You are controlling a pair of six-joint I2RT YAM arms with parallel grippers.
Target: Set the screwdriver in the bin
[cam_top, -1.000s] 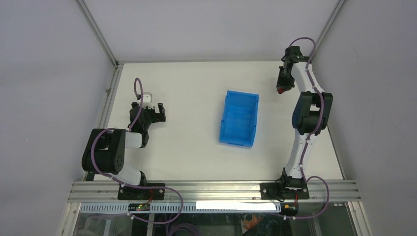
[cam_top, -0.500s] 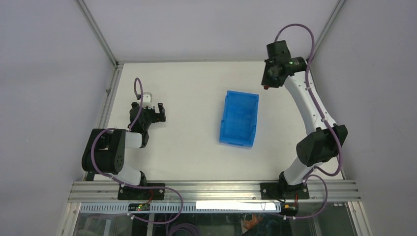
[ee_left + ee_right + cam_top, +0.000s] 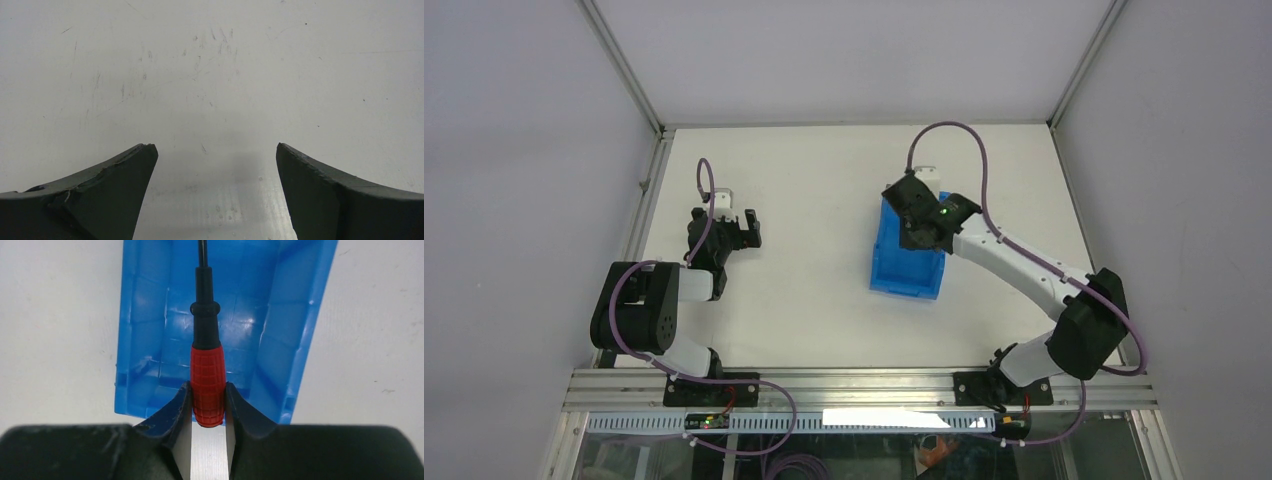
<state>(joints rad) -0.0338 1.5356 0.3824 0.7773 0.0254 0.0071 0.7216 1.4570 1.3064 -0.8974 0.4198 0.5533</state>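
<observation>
We read the bin (image 3: pixel 145 330) as glossy blue plastic, highlights on its floor. The screwdriver (image 3: pixel 208 380) has a red handle with a knurled grid; collar smooth black. The table (image 3: pixel 225 65) is matt white, finely scratched. Left gripper (image 3: pixel 216 155) fingers (image 3: pixel 115 185) are matt dark, one edge chipped.

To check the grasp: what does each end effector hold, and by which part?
The right end effector holds the screwdriver by its red handle. The left end effector holds nothing.
</observation>
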